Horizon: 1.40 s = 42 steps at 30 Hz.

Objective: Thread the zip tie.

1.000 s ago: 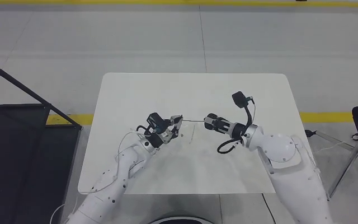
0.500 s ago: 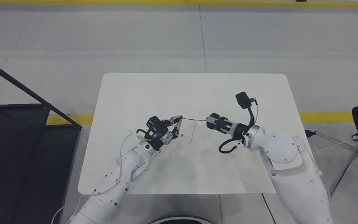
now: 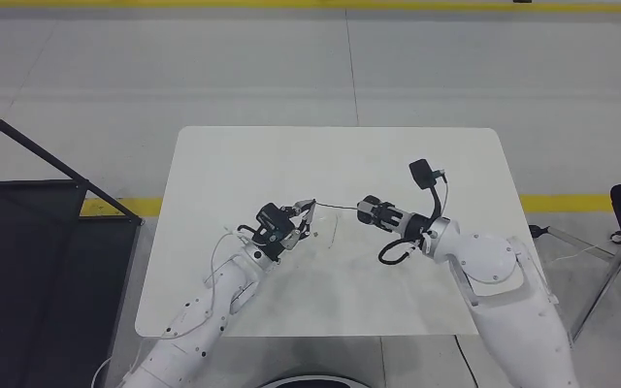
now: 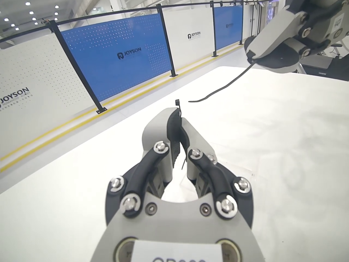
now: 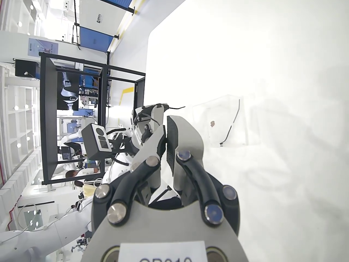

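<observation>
Left gripper (image 4: 177, 118) pinched shut on black plastic head (image 4: 177, 102): small, square, poking above ribbed pads, thin tail hanging below fingers. Right gripper (image 5: 165, 133) clamped on thin flexible black strap (image 4: 226, 84). Strap's curved free tip just beside head, apart from it. Cannot tell if head and strap are one zip tie. Both held above smooth white table (image 3: 437, 155), between arms. One spare tie (image 5: 231, 124), black, lies in clear boxy tray (image 5: 200, 132). Grippers: two.
</observation>
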### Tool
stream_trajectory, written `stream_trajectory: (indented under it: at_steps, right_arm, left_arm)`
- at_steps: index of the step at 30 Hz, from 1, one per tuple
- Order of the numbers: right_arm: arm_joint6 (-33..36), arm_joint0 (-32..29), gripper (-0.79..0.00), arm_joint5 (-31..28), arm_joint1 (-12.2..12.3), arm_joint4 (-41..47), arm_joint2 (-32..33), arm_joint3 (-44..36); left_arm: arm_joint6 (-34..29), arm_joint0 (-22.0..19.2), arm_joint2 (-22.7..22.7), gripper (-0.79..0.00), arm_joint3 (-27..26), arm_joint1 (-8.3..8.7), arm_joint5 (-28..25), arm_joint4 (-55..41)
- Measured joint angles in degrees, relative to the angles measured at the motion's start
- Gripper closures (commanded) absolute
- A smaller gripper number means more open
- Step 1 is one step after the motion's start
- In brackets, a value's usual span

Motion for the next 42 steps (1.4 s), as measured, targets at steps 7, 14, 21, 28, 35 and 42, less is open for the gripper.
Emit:
stream_trajectory:
  at_steps: [7, 14, 21, 28, 35, 42]
  right_arm:
    - [0.09, 0.60, 0.000, 0.61, 0.01, 0.29, -0.42, 0.43]
    - [-0.08, 1.08, 0.000, 1.22, 0.03, 0.43, -0.69, 0.76]
    - [-0.13, 1.06, 0.000, 1.37, 0.09, 0.69, -0.76, 0.76]
    - [-0.16, 1.46, 0.000, 1.69, 0.12, 0.95, -0.97, 0.95]
    - [-0.35, 1.64, 0.000, 2.00, 0.15, 1.09, -1.19, 1.09]
    - [-0.39, 1.84, 0.000, 1.87, 0.17, 1.35, -1.45, 1.20]
  left_arm:
    - [0.26, -0.08, -0.05, 0.000, 0.21, -0.14, -0.32, 0.62]
    - [0.57, 0.14, -0.28, 0.000, 0.11, -0.25, -0.36, 0.83]
    - [0.55, 0.39, -0.51, 0.000, -0.06, -0.32, -0.52, 1.22]
    - [0.49, 0.63, -0.64, 0.000, -0.22, -0.41, -0.61, 1.57]
    - [0.59, 0.85, -0.74, 0.000, -0.29, -0.51, -0.64, 1.92]
    - [0.50, 0.96, -0.64, 0.000, -0.23, -0.63, -0.62, 2.36]
